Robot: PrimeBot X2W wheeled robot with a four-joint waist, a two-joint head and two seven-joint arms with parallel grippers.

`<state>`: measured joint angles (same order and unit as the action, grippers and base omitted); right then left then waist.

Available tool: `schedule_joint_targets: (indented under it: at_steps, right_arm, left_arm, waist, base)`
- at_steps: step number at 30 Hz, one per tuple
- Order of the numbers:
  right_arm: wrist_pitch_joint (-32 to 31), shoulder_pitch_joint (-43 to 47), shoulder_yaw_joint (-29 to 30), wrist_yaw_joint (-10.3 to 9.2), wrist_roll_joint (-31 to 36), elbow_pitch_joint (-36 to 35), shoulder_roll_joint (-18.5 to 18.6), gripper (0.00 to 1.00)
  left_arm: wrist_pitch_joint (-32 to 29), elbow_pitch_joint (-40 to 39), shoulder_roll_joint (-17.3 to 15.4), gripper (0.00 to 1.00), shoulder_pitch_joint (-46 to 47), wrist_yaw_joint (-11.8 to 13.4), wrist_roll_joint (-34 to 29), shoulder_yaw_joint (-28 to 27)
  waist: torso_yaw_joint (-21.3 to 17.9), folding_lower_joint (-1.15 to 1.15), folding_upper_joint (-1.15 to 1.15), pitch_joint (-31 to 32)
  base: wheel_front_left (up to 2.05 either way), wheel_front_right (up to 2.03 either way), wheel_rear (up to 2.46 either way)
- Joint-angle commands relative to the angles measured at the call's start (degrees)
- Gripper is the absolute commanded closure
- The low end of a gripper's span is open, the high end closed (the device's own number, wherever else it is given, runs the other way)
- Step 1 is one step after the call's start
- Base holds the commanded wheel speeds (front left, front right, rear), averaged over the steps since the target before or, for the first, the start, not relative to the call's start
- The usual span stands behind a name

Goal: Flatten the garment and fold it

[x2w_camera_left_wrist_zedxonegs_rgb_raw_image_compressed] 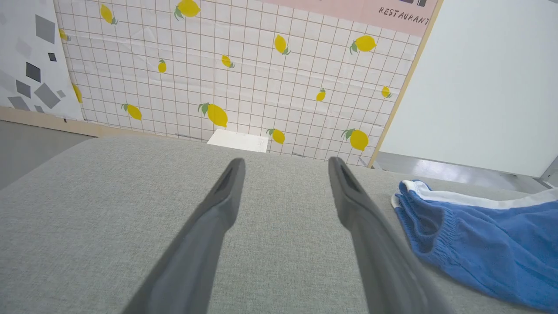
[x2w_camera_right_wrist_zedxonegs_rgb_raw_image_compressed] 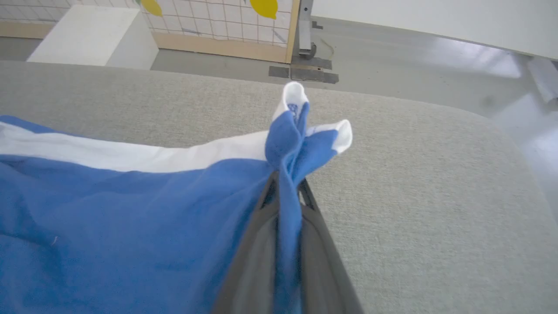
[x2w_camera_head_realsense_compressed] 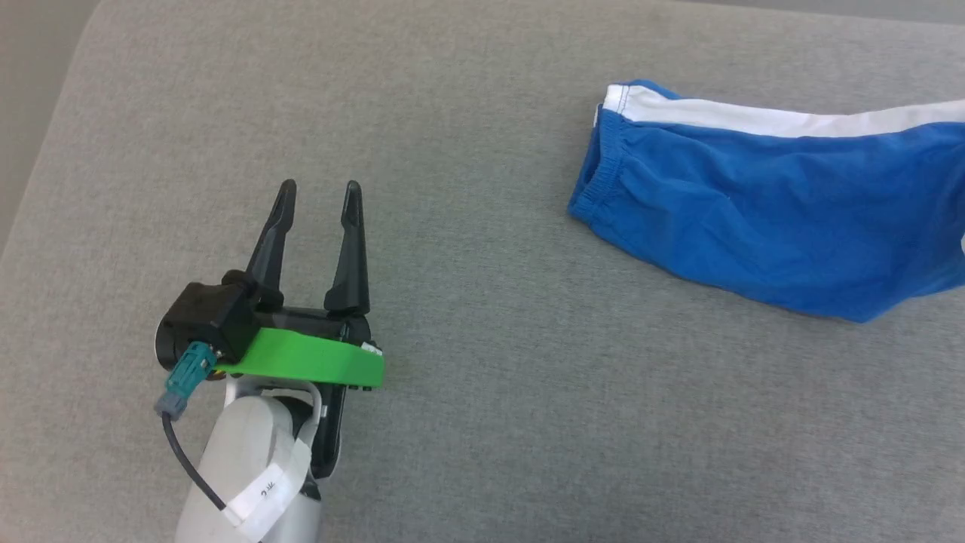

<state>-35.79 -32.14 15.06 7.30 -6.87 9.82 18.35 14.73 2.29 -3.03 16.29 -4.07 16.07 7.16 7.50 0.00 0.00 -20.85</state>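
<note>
progress: early. the garment (x2w_camera_head_realsense_compressed: pixel 754 219) lies as a loose, doubled heap, not yet spread flat, and no fold looks made. judged left to do: draw it out flat, smooth it, then fold.
step in hand: judged to be a grasp on one corner, ready for pulling the cloth out.
right gripper (x2w_camera_right_wrist_zedxonegs_rgb_raw_image_compressed: pixel 287 185): fingers pressed together on a bunched corner of the garment; blue cloth and a white hem poke out past the tips.
left gripper (x2w_camera_head_realsense_compressed: pixel 320 188): fingers spread with nothing between them, over bare table and well apart from the garment.
garment, place: on the grey cloth-covered table (x2w_camera_head_realsense_compressed: pixel 482 422), toward the robot's right in the head view, its far end running off that view's right edge.
garment, look: bright blue soft fabric. a broad white stripe (x2w_camera_head_realsense_compressed: pixel 791 119) runs along the far edge. the gathered waistband (x2w_camera_head_realsense_compressed: pixel 603 177) sits at the end nearest the left gripper, gaping slightly. shallow creases cross the blue panel.
garment, handling: judged limp and light, likely to drag and bunch when pulled from one corner.
backdrop: lemon-print grid wall (x2w_camera_left_wrist_zedxonegs_rgb_raw_image_compressed: pixel 244 78) beyond the table.
</note>
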Motion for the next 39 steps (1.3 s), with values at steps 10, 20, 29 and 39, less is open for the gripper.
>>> schedule_joint_targets:
  at_steps: [10, 20, 29, 39]
  right_arm:
    - [-10.89, 0.21, -8.51, 0.19, 1.94, -16.60, -4.93, 1.00]
    - [-12.01, -8.68, -22.23, 0.19, 3.64, -8.45, -8.68, 1.00]
    - [-9.61, -10.28, -28.31, 0.19, 1.03, 1.54, -8.84, 0.00]
    - [-2.70, -4.68, -28.55, 0.19, -16.85, -7.92, -12.32, 0.00]
  left_arm:
    - [0.27, 0.65, 0.15, 0.00, -0.25, -0.88, -0.03, 1.24]
    - [0.27, 0.20, 0.15, 0.00, 1.39, -0.23, 1.57, 2.95]
    - [0.27, -0.13, 0.15, 0.00, 1.63, 0.56, 2.40, 3.44]
    - [0.27, 0.42, 0.15, 0.00, 0.55, 0.31, 1.45, 3.27]
  waist:
    - [0.39, 0.00, 0.00, 0.55]
    - [4.73, 0.00, 0.00, -2.26]
    - [6.57, 0.00, 0.00, -2.94]
    - [1.99, 0.00, 0.00, 0.31]
  base:
    - [0.00, 0.00, 0.00]
    - [0.00, 0.00, 0.00]
    - [0.00, 0.00, 0.00]
    - [0.00, 0.00, 0.00]
